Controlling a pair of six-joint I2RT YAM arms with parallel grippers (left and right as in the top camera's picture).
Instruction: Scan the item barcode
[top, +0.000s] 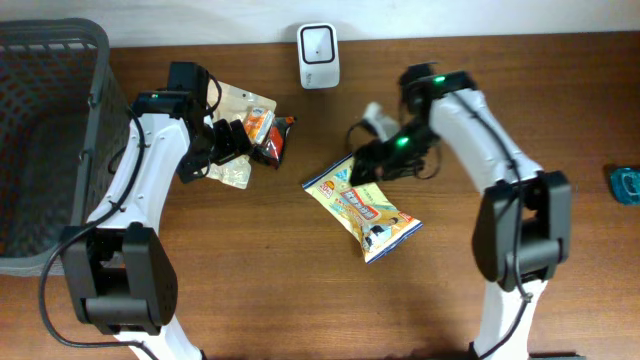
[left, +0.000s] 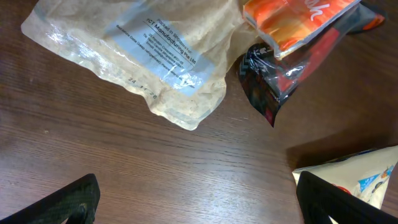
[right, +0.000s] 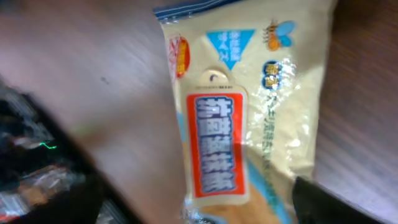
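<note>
Watching right claw (top: 365, 168): fingers spread wide, pinching nothing, hanging just over the upper end of the yellow snack packet (top: 368, 210). Seeing that packet blurred in the wrist view, lying flat on the wood between two dark fingertips, red label panel facing up. Noting left claw (top: 232, 143) likewise spread wide and empty, poised above a clear pouch (left: 137, 56), an orange packet (left: 298, 22) and a dark wrapper (left: 267, 81), all lying close together. Placing the white scanner (top: 318, 55) at the far edge of the table (top: 270, 290), well apart from the yellow packet. Recording brown wood grain throughout, dark mesh basket (top: 50, 60) at the left end, small blue object (top: 627, 183) at the right edge, pale wall (top: 200, 15) running behind.
</note>
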